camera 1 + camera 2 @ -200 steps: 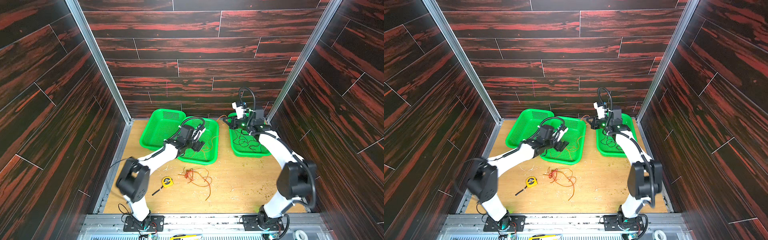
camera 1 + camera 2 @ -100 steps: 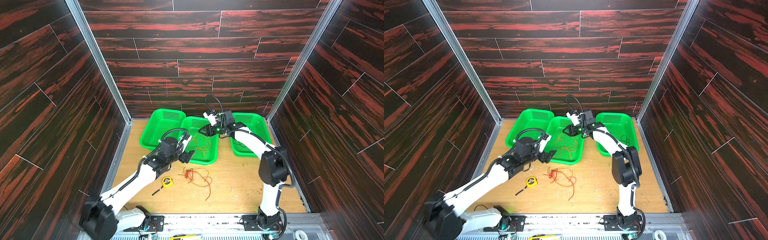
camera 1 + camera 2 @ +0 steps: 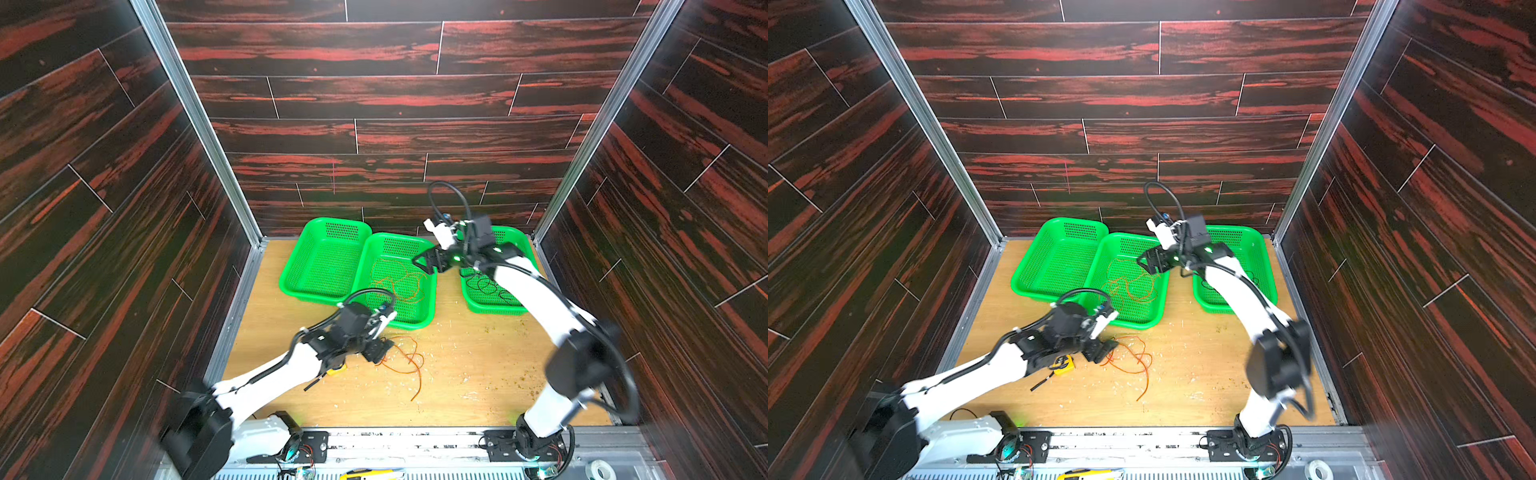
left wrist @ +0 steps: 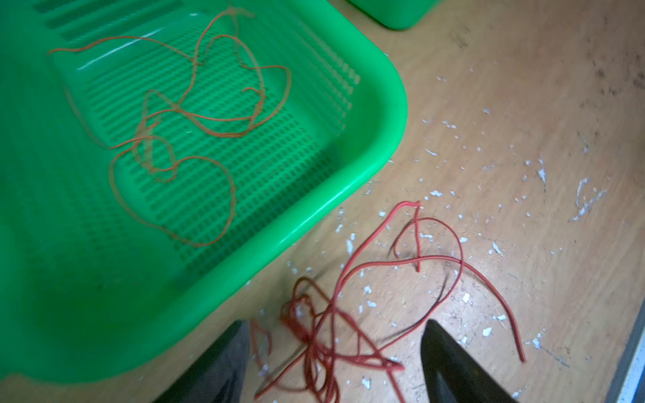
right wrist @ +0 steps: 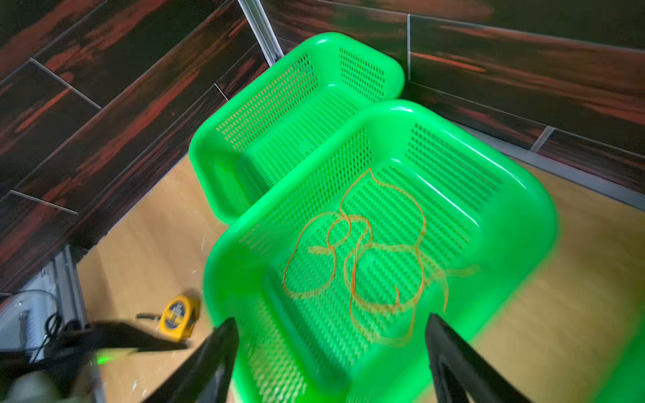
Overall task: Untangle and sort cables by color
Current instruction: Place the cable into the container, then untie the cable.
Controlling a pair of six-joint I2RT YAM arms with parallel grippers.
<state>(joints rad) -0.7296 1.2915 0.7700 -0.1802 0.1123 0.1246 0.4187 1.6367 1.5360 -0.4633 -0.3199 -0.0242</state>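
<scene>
A tangle of red cables (image 3: 402, 360) (image 3: 1130, 357) lies on the wooden table in front of the middle green basket (image 3: 430, 299). My left gripper (image 3: 380, 351) (image 4: 335, 322) hangs open just over the knot of the red cables (image 4: 328, 335), one finger on each side, not gripping. Orange cables (image 3: 399, 282) (image 5: 366, 261) lie loose in the middle basket. Black cables (image 3: 486, 286) lie in the right basket (image 3: 490, 309). My right gripper (image 3: 424, 262) (image 5: 331, 317) is open and empty above the middle basket's right rim.
An empty green basket (image 3: 299, 282) stands at the back left, touching the middle one. A yellow tape measure (image 3: 1064, 365) (image 5: 176, 317) lies on the table, partly under my left arm. Small white and dark flecks litter the table (image 3: 478, 374). Walls close in on three sides.
My right gripper swung from the right basket to over the middle basket and opened. My left gripper drew back from the middle basket down to the red tangle.
</scene>
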